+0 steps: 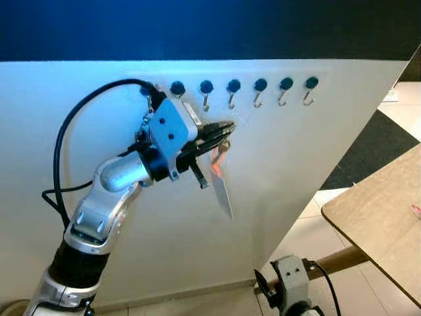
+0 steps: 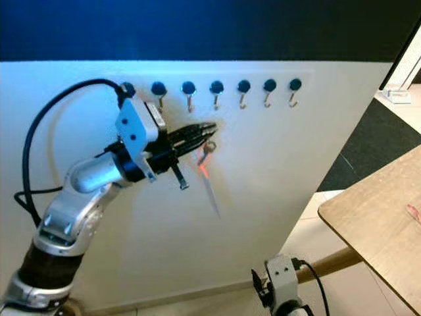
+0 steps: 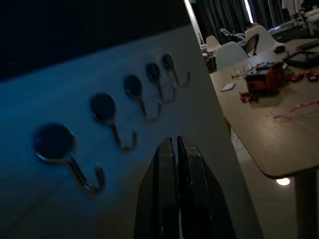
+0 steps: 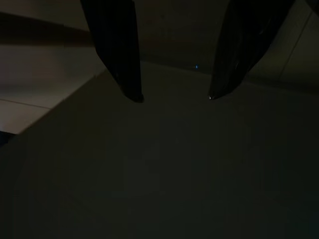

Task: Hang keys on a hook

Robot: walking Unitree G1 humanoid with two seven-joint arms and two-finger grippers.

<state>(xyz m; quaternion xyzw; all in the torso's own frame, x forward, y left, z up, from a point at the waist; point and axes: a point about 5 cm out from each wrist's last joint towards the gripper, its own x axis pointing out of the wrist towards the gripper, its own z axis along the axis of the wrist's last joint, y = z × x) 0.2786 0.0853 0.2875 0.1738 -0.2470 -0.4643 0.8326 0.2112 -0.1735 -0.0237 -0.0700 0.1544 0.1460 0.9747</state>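
Note:
A row of several blue-capped metal hooks runs along the top of a white board. My left gripper is raised against the board just below the second and third hooks, shut on the keys. They dangle under the fingertips: a small ring, a red tag and a long silver piece pointing down. In the left wrist view the two black fingers are pressed together below the hooks; the keys are hidden there. My right gripper hangs low and open, with nothing between its fingers.
A wooden table stands at the right, close to the board's lower corner. Behind it lie a dark mat and pale floor tiles. My right wrist hangs at the bottom centre. A black cable loops off the left arm.

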